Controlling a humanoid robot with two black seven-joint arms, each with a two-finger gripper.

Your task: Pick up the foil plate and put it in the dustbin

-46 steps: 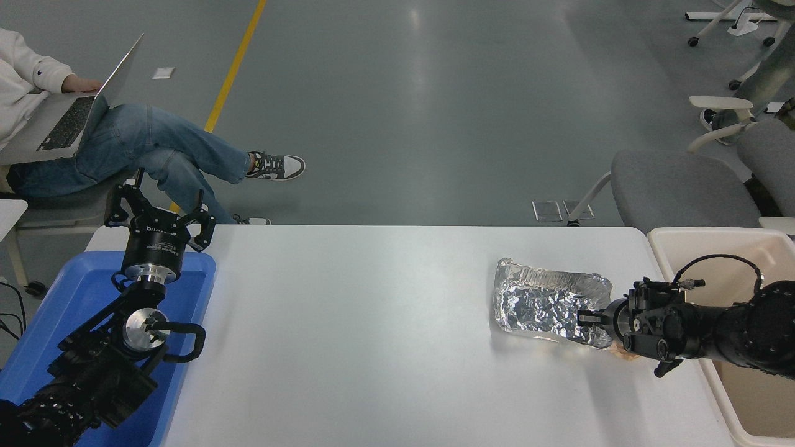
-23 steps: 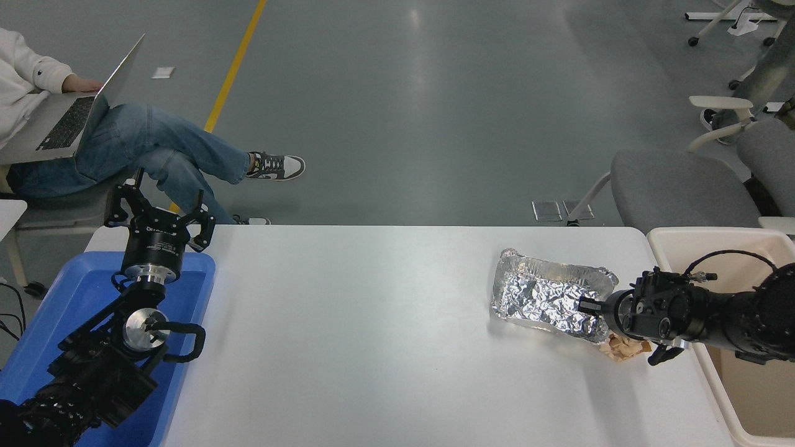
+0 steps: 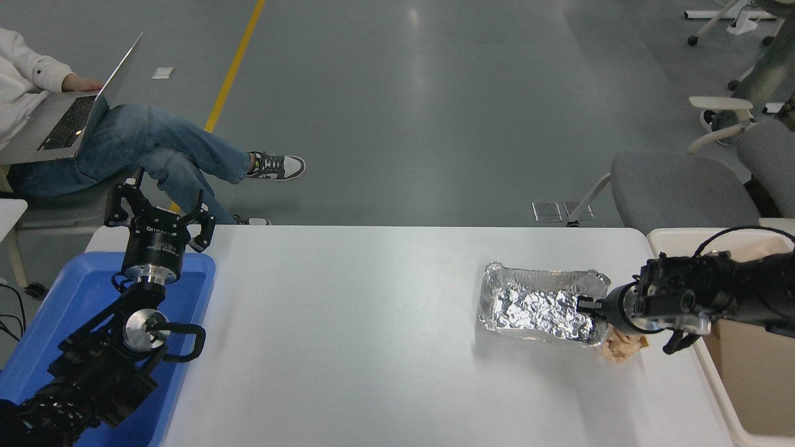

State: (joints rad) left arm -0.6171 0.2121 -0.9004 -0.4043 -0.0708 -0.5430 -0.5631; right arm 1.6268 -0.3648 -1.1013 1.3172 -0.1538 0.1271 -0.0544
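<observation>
The plate (image 3: 537, 305) hangs from the right gripper just above the table, right of centre, the bin (image 3: 754, 372) farther right, a wad (image 3: 623, 348) on the table by the plate's near-right corner.

The foil plate (image 3: 539, 305) is thin aluminium foil, crinkled all over, bright silver and mirror-shiny where the creases catch the light. Beside it the small wad (image 3: 622, 347) looks like tan paper, crumpled and dull. The table (image 3: 348, 335) has a smooth white top with a soft sheen. The dustbin (image 3: 754, 388) is cream plastic, smooth and matt; the tray (image 3: 81, 292) is blue plastic, slightly glossy. Both arms are matt black, and the left one (image 3: 146, 329) carries a brushed metal disc and collar.
</observation>
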